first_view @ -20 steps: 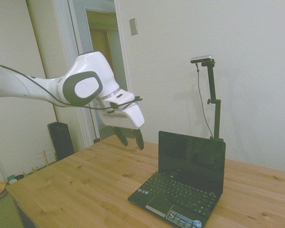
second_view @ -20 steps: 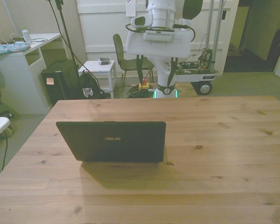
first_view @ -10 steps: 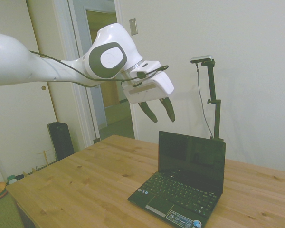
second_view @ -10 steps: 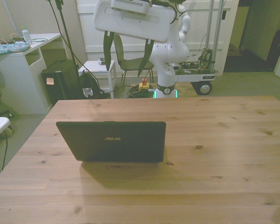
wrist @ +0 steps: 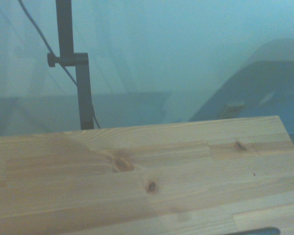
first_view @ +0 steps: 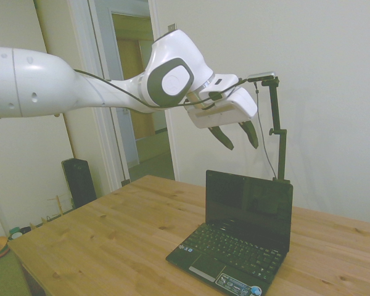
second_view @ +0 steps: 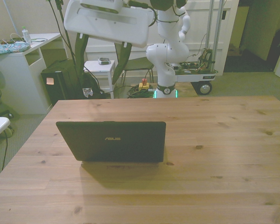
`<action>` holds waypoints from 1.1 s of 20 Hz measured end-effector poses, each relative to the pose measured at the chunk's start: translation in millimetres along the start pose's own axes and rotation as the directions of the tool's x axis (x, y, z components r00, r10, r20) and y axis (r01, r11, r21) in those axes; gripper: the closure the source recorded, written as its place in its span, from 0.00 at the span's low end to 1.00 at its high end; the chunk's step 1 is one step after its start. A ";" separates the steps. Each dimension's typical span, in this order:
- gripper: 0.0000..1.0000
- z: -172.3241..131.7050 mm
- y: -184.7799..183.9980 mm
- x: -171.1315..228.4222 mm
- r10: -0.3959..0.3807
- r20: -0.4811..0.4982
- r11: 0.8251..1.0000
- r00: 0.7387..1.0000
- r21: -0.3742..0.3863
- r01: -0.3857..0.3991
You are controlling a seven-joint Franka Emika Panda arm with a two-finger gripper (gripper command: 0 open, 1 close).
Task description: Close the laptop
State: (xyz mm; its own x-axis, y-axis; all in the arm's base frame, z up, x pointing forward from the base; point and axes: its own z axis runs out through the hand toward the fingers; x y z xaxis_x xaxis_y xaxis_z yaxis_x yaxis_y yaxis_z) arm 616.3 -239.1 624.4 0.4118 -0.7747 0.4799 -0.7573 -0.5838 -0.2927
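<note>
Laptop: black netbook (first_view: 243, 237) standing open on the worktop, screen upright and dark, keyboard flat; in the front view its lid back (second_view: 111, 141) shows a silver logo and sits toward the front view's left.
Worktop: pale knotty wood (second_view: 214, 158); the laptop is the only thing resting on it; the wrist view shows a bare stretch of its boards (wrist: 137, 181) and an edge.
Arm: white, jointed (first_view: 43, 83), reaching in from the side view's left, raised well above the worktop.
End effector: (first_view: 236, 135) hanging in the air above the laptop's screen edge, well apart from it, touching nothing; its two dark fingers (first_view: 222, 138) are spread wide and grip nothing. In the front view it (second_view: 101, 50) hangs above and behind the lid.
Stickers: colourful patch on the palm rest (first_view: 237, 285), too small to read.
</note>
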 end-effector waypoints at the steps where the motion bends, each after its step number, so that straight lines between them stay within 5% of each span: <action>1: 0.00 9.2 -0.4 6.1 0.013 0.010 1.000 1.000 0.014 -0.013; 8: 0.00 76.5 -14.7 25.0 0.058 0.086 0.995 0.995 0.077 -0.064; 9: 1.00 87.2 -20.2 21.1 0.056 0.107 0.995 0.993 0.080 -0.065; 22: 1.00 115.9 -21.7 2.7 0.054 0.271 0.998 0.961 0.008 -0.058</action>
State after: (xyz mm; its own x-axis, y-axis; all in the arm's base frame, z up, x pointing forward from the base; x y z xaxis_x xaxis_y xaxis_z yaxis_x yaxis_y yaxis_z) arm 692.6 -256.7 536.2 0.4920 -0.8419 0.2215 -0.7760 -0.5395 -0.3269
